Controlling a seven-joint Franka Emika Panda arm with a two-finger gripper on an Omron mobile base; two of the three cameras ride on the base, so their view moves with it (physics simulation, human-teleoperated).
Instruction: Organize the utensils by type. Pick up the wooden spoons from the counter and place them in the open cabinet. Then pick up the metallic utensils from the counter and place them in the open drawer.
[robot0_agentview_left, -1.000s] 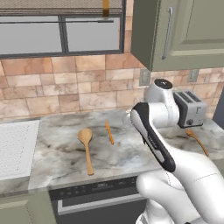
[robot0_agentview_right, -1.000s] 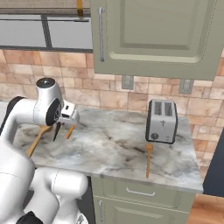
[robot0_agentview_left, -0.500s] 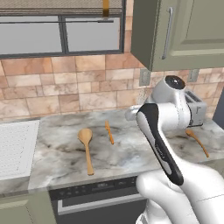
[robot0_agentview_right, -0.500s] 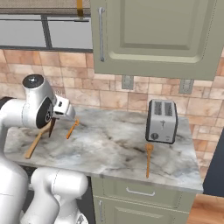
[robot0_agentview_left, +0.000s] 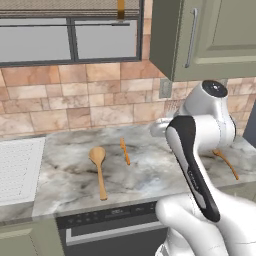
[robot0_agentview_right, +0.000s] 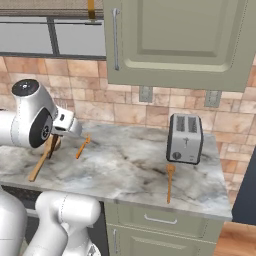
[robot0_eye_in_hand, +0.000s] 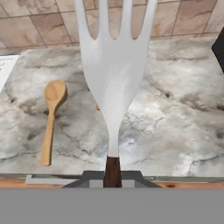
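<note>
The gripper (robot0_eye_in_hand: 112, 175) is closed on the dark handle of a silvery fork (robot0_eye_in_hand: 114, 65), the metallic utensil of the task; in the hand view its pale tined head stands up directly ahead of the fingers, above the marbled counter (robot0_eye_in_hand: 175, 122). The large wooden spoon (robot0_agentview_left: 98, 167) lies flat on the counter with its bowl toward the tiled wall, and the short, stick-like wooden spoon (robot0_agentview_left: 124, 151) lies just beside it to the right, apart from it. A third wooden utensil (robot0_agentview_right: 170, 181) lies near the front edge, in front of the toaster (robot0_agentview_right: 185, 138). Both wooden spoons remain on the counter, so the cabinet step appears not yet done, while the fork is already in hand. Risk one: the grip sits partway along the thin handle, so the long head acts as a lever; a quick swing or a knock could rotate or slip the fork between the jaws. Risk two: the overhead sage-green cabinet (robot0_agentview_right: 180, 45) hangs close above the work zone, and its lower edge and door with the bar handle (robot0_agentview_right: 115, 40) could catch the raised tines. Risk three: a low sweep could strike the spoons or the toaster. Open room lies over the bare middle of the counter and out past its front edge. Drawer fronts below the counter in the right base view look closed; where the open drawer stands cannot be told.
</note>
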